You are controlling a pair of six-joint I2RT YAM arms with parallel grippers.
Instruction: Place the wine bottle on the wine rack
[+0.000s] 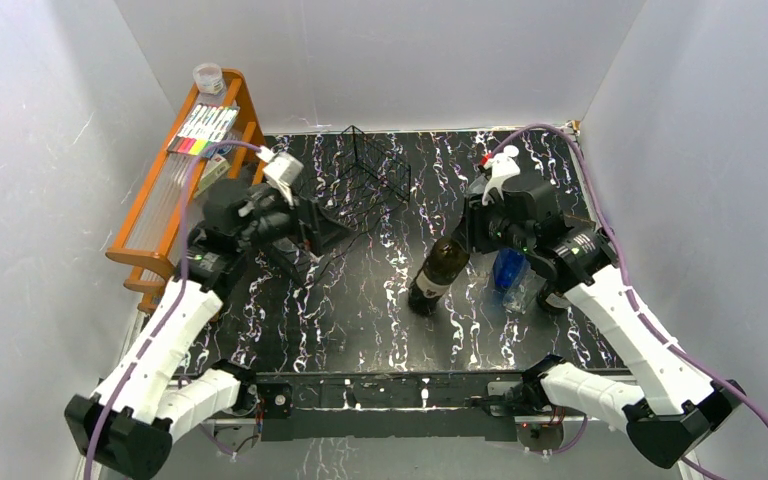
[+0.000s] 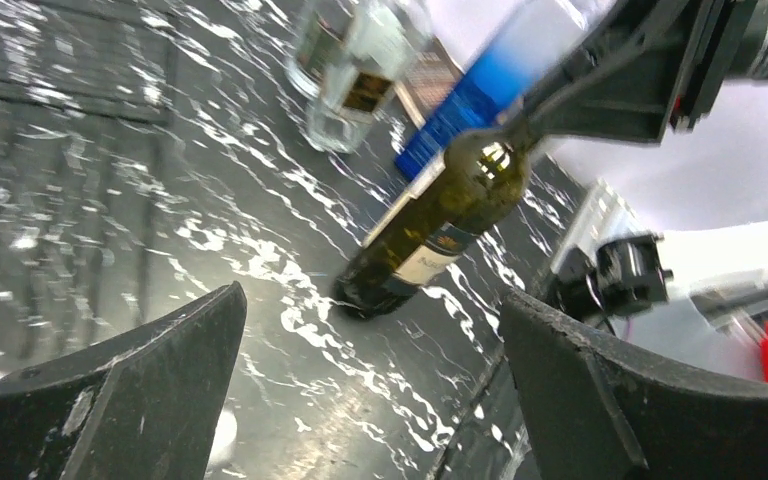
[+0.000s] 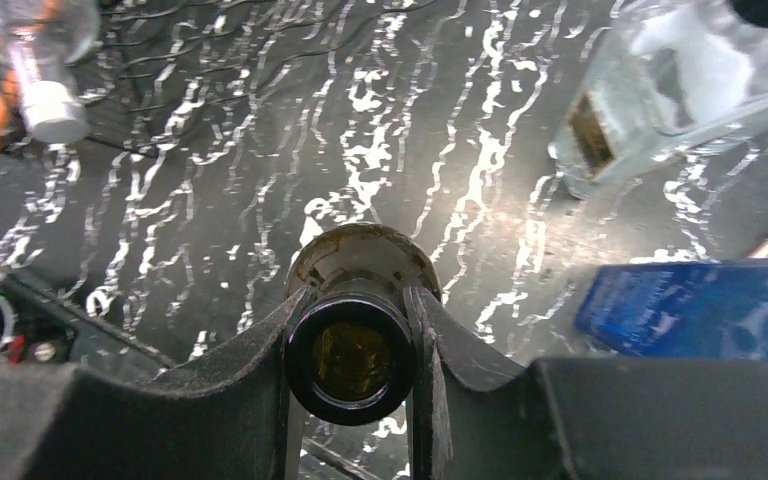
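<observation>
- In the top external view, the wine bottle point(image 1: 438, 272) is seen standing tilted on the black marbled table point(image 1: 360, 320), right of centre, with its neck leaning up and to the right.
- The neck is clamped by the right hand point(image 1: 468, 235). A blue pack point(image 1: 508, 268) is placed just right of the bottle.
- The wine rack point(image 1: 375, 168) is set at the back centre of the table, well apart from the bottle. The left hand point(image 1: 315, 235) is held near the rack's front wires, its jaws spread.
- An orange wooden shelf unit point(image 1: 175, 195) is stood along the left wall.
- In the left wrist view, the left hand point(image 2: 370, 400) is shown wide open, with nothing between its fingers point(image 2: 130, 400).
- Beyond it the wine bottle point(image 2: 430, 235) is seen tilted with its base on the table, its neck gripped from above by the right hand point(image 2: 560, 110). A clear glass bottle point(image 2: 350, 70) is seen further back.
- In the right wrist view, the right hand point(image 3: 350, 300) is closed on the neck of the wine bottle point(image 3: 348, 358), whose open mouth is faced towards the camera.
- The clear glass bottle point(image 3: 660, 90) is seen at the upper right and the blue pack point(image 3: 700, 310) at the right.
</observation>
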